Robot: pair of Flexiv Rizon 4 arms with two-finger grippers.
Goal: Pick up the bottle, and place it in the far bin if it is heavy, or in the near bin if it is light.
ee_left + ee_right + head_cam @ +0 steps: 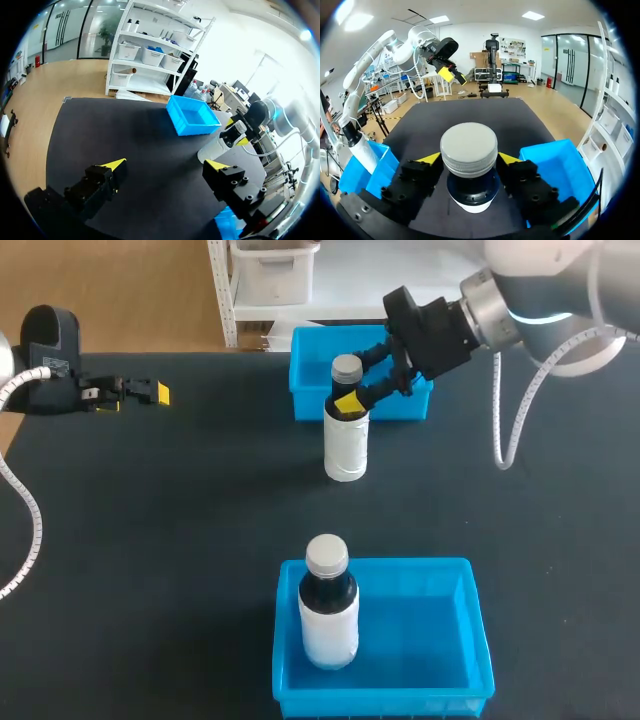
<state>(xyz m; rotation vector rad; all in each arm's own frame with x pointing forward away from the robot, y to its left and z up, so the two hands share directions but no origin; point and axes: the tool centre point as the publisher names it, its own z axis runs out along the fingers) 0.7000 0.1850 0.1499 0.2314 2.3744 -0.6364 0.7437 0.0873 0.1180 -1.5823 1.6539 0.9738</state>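
The right fingers (349,400) are closing around the neck of the bottle (346,445), which is standing upright on the counter (150,540) just before the far bin (310,390). The pick-up seems to be starting, and lifting to weigh it is probably coming next. I am counting 2 bottles, the second bottle (328,615) standing in the near bin (440,640), and 2 bins. The left fingers (114,165) are spread, holding nothing.
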